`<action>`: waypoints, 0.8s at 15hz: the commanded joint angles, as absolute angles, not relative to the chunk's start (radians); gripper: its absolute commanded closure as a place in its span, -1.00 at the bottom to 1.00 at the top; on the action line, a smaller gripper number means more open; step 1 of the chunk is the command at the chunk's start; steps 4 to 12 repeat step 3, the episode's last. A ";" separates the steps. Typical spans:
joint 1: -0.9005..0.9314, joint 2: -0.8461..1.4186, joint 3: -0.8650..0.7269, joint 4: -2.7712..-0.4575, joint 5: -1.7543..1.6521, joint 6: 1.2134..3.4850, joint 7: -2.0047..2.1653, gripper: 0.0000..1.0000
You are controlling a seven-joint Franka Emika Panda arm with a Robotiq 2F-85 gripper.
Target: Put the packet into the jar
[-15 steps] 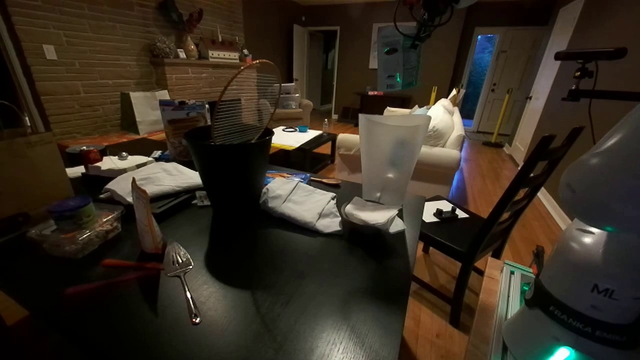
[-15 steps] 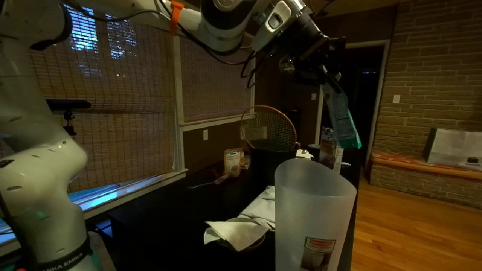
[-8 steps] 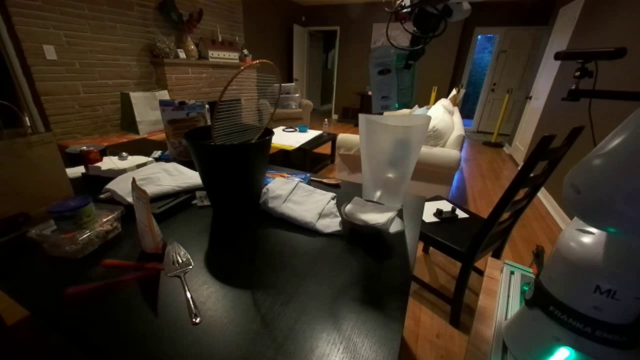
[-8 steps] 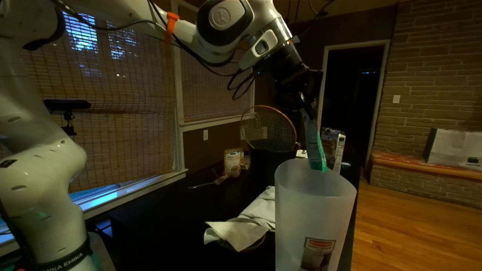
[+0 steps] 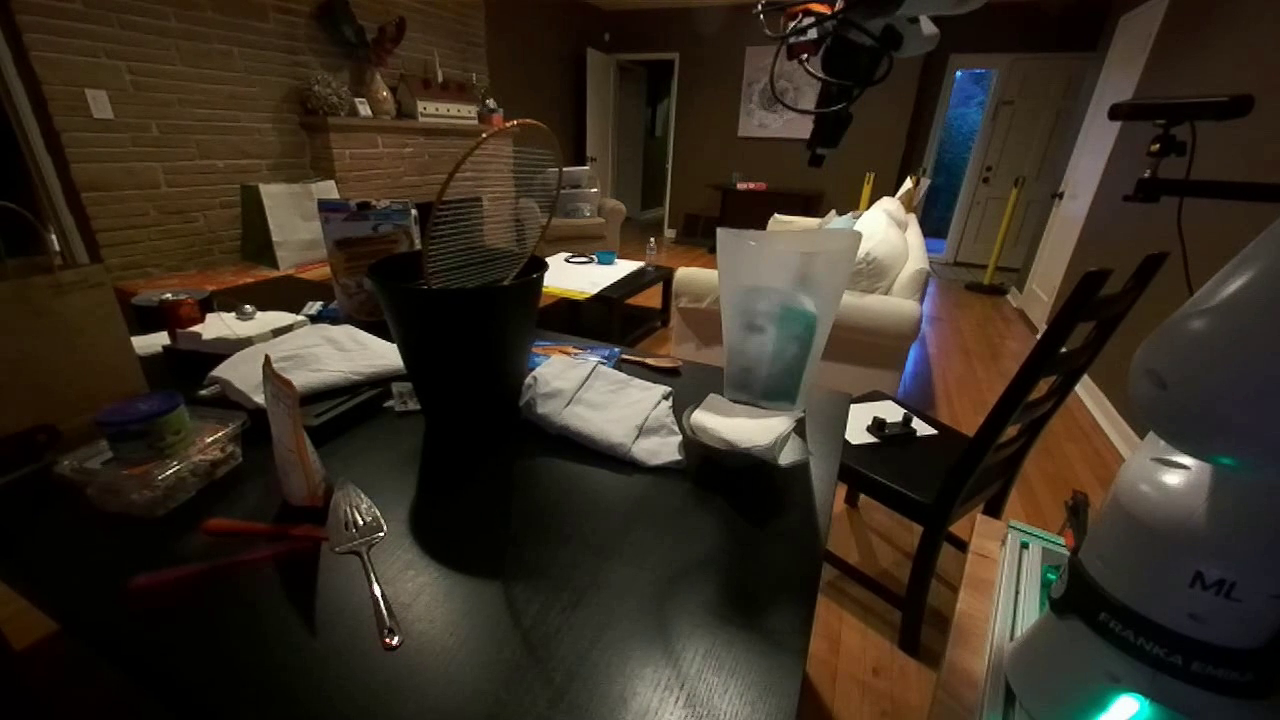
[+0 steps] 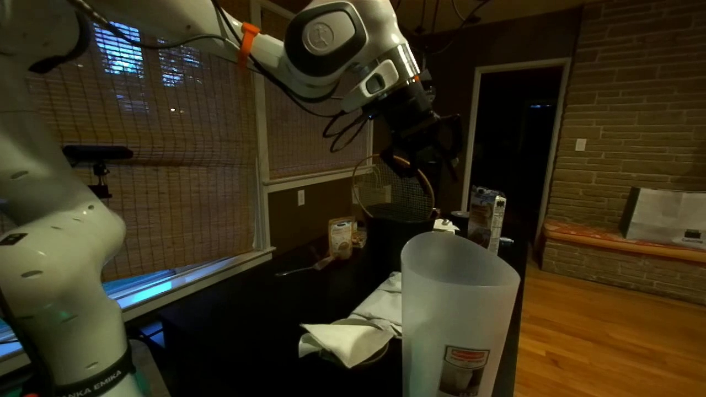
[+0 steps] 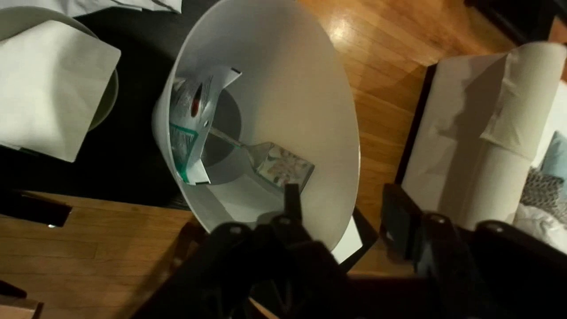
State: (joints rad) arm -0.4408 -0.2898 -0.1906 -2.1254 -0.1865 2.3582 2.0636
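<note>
Wrist view: fingers (image 7: 402,221) now spread wide and empty, the packet (image 7: 191,119) released into the jar (image 7: 305,102).

In an exterior view the packet (image 5: 785,338) looks blurred through the jar (image 5: 775,262).

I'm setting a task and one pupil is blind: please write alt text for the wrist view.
Seen from above, a silvery and green packet rests inside a translucent whitish jar, against its wall, beside a utensil with a patterned head. The open gripper, at the bottom, holds nothing.
</note>
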 commanded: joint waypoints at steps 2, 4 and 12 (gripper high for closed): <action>-0.409 -0.345 -0.185 -2.129 -0.183 2.355 2.011 -0.30; -0.403 -0.376 -0.177 -2.140 -0.181 2.350 2.001 -0.43; -0.403 -0.376 -0.177 -2.140 -0.181 2.350 2.001 -0.43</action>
